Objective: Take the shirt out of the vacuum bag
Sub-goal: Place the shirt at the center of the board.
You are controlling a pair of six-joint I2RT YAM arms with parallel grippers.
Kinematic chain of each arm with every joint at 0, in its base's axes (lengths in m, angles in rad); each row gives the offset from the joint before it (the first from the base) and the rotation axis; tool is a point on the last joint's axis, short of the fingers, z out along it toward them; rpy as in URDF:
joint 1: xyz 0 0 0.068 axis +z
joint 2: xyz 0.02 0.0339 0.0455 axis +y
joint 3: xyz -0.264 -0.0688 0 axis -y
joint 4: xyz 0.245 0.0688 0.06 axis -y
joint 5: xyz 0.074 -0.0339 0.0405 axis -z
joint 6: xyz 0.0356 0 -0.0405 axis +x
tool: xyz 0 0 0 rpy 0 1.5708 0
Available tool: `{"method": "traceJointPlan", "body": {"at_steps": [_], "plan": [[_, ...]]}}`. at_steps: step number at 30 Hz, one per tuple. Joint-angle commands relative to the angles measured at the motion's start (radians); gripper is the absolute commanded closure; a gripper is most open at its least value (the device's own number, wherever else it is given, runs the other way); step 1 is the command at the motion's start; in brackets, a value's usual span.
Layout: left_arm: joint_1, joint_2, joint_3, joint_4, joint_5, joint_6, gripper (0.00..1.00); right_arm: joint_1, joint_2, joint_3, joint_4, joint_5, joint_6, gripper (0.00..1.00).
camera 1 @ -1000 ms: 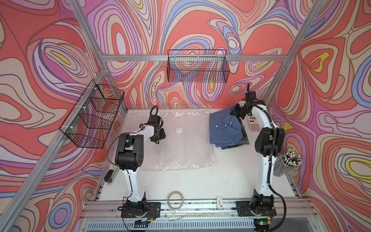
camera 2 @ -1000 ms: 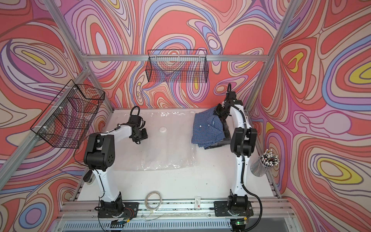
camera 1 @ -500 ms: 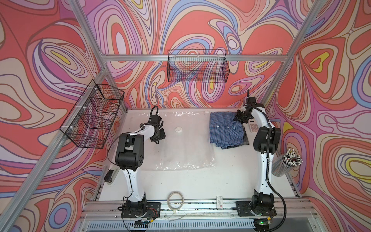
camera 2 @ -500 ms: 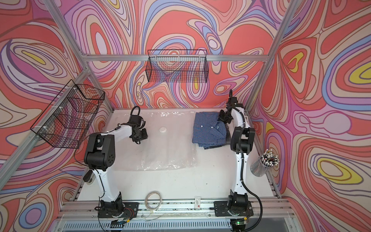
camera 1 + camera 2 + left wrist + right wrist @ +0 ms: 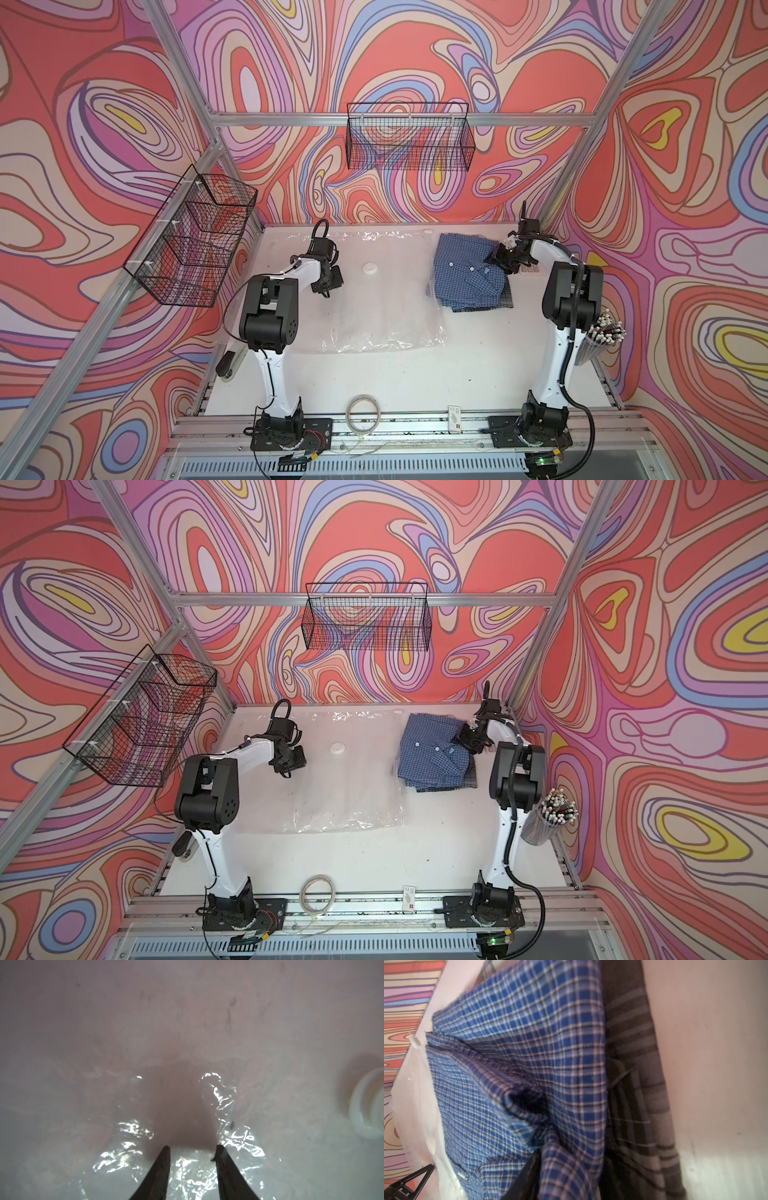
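Observation:
The shirt [image 5: 465, 270] [image 5: 432, 754], blue plaid and folded, lies flat on the table at the back right. Only its left edge overlaps the mouth of the vacuum bag [image 5: 382, 316] [image 5: 345, 796]. The clear, crinkly bag lies flat with its white valve [image 5: 369, 268] [image 5: 365, 1105] facing up. My right gripper [image 5: 500, 262] [image 5: 571, 1157] sits at the shirt's right edge, jaws apart, with a loose fold of shirt [image 5: 529, 1043] between the fingers. My left gripper [image 5: 330, 286] [image 5: 193, 1148] is open, its tips pressing down on the bag's left part [image 5: 228, 1105].
A dark grey plaid cloth [image 5: 637, 1084] lies under the shirt's right side. Wire baskets hang on the left wall [image 5: 195, 245] and the back wall [image 5: 409, 141]. A cup of pens [image 5: 602, 336] stands at the right edge. A tape ring [image 5: 364, 413] lies at the front.
The right gripper came down with the lifted shirt edge, the shirt now lies flat, and its jaws have spread apart. The left arm has stayed put on the bag.

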Motion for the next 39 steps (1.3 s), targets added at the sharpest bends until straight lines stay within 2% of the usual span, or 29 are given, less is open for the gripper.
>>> {"method": "traceJointPlan", "body": {"at_steps": [1, 7, 9, 13, 23, 28, 34, 39], "plan": [[-0.003, 0.037, -0.002, -0.064, -0.006, -0.005, 0.60, 0.004, -0.032, -0.037, 0.040, -0.021, -0.011, 0.53], [-0.002, 0.035, -0.008, -0.060, -0.003, -0.003, 0.60, -0.001, -0.103, -0.030, 0.037, -0.006, -0.007, 0.35], [-0.003, 0.034, -0.008, -0.059, -0.002, -0.003, 0.60, -0.003, -0.147, -0.039, 0.035, -0.001, -0.008, 0.33], [-0.002, 0.033, -0.011, -0.056, 0.001, -0.002, 0.60, -0.006, -0.246, -0.104, 0.042, 0.008, -0.013, 0.32], [-0.002, 0.031, -0.018, -0.046, 0.011, -0.001, 0.59, -0.006, -0.448, -0.462, 0.144, -0.001, 0.024, 0.34], [-0.007, 0.040, -0.018, -0.032, 0.028, -0.009, 0.61, -0.007, -0.486, -0.541, 0.163, -0.011, 0.029, 0.36], [-0.009, 0.045, -0.007, -0.042, 0.024, -0.008, 0.60, -0.006, -0.505, -0.608, 0.197, -0.008, 0.040, 0.44], [-0.010, 0.037, -0.016, -0.035, 0.020, -0.010, 0.60, -0.006, -0.527, -0.625, 0.173, 0.046, 0.034, 0.42]]}}
